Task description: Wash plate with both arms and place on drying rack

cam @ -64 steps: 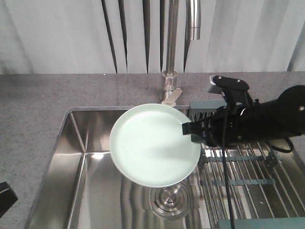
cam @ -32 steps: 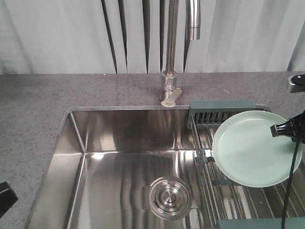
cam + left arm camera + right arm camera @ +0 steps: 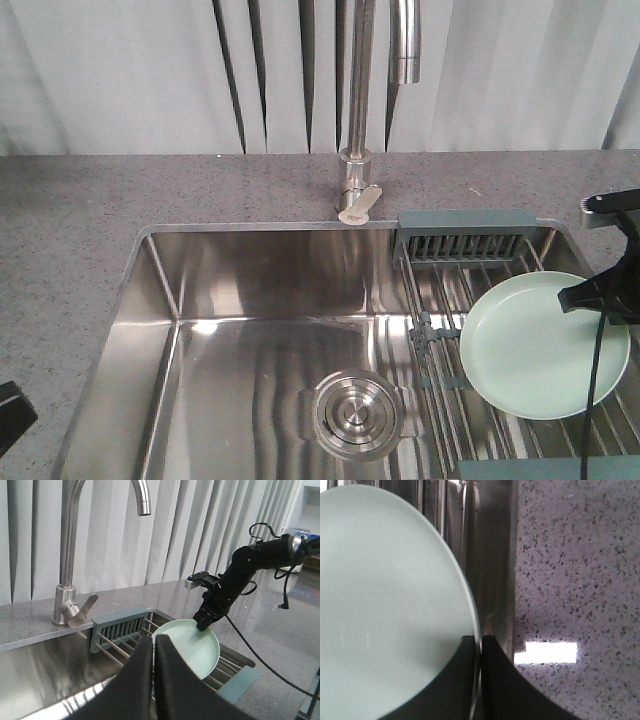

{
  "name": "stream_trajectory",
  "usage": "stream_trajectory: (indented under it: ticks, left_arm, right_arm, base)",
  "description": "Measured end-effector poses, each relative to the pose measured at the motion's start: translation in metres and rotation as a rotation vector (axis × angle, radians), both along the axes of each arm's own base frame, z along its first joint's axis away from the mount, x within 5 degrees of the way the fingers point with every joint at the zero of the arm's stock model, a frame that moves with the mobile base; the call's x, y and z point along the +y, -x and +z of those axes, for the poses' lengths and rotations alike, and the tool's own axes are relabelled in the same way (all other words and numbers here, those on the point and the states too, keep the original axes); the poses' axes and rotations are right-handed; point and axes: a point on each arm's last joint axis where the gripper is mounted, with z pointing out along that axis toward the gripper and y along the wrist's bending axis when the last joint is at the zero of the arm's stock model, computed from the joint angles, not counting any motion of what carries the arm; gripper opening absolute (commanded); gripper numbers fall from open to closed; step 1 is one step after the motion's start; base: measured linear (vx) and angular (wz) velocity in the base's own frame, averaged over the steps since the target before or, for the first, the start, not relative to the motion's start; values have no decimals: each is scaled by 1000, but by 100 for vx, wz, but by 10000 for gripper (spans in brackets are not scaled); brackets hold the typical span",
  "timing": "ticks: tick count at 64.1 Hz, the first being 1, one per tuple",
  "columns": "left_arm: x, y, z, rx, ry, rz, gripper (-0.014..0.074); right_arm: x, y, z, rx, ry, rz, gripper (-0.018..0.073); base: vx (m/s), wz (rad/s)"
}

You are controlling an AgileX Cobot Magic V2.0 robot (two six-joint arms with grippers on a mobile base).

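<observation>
The plate [image 3: 540,348] hangs over the rack [image 3: 470,300] at the lower right of the front view, tilted so its face turns toward the sink [image 3: 250,340] and its low edge comes down near the wires. Whether that edge already touches them cannot be told. The tilt looks meant to drop the plate on edge between the wires, where it would drain.

The right tool [image 3: 585,297] pinches the plate's rim at the upper right of the plate. In the right wrist view its two dark fingers [image 3: 492,680] are closed to a thin gap with the rim [image 3: 476,630] running between them, one finger on each face. Gripping only the rim leaves the rest of the plate free to go down onto the rack.

The right arm [image 3: 250,565] reaches in from the right of the left wrist view, over the bench [image 3: 260,630], bent at the elbow, its forearm angling down so the tool meets the plate from above and behind.

The left tool [image 3: 152,680] fills the bottom centre of its own view, fingers pressed nearly together with nothing between them, well apart from the plate and pointing toward the rack. The tap [image 3: 360,110] stands behind the sink.
</observation>
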Motion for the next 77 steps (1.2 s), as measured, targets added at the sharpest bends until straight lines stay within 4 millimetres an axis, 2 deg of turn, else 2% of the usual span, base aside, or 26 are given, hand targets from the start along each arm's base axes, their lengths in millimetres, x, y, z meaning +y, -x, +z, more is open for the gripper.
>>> stream_trajectory:
  ticks: [6,18,23,30,37,41,48,52,58,60,68,77]
  left_arm:
    - [0,0,0,0,0,0,-6]
    - [0,0,0,0,0,0,-6]
    - [0,0,0,0,0,0,-6]
    - [0,0,0,0,0,0,-6]
    - [0,0,0,0,0,0,-6]
    - [0,0,0,0,0,0,-6]
    - [0,0,0,0,0,0,-6]
    - [0,0,0,0,0,0,-6]
    - [0,0,0,0,0,0,-6]
    - [0,0,0,0,0,0,-6]
    - [0,0,0,0,0,0,-6]
    - [0,0,0,0,0,0,-6]
  right_arm:
    - [0,-1,1,-8,-1,-1,157]
    - [0,-1,1,-10,-1,-1,414]
    - [0,-1,2,-18,0,-1,490]
    - [0,2,13,-67,1,-4,514]
    - [2,10,35,-151,-2,-12,479]
    - [4,19,51,-211,-29,-23,423]
    - [15,38,81,-306,-102,18,267]
    - [26,53,97,-353,-132,104,148]
    - [51,85,118,-443,-193,272,-17]
    - [58,98,121,-468,-211,323,-15]
    - [70,146,114,-526,-268,414,-9]
    - [67,196,84,-608,-264,424,-10]
  base:
    - [0,0]
    - [0,0]
    - [0,0]
    - [0,0]
    - [0,0]
    - [0,0]
    - [0,0]
    - [0,0]
    - [0,0]
    - [0,0]
    - [0,0]
    - [0,0]
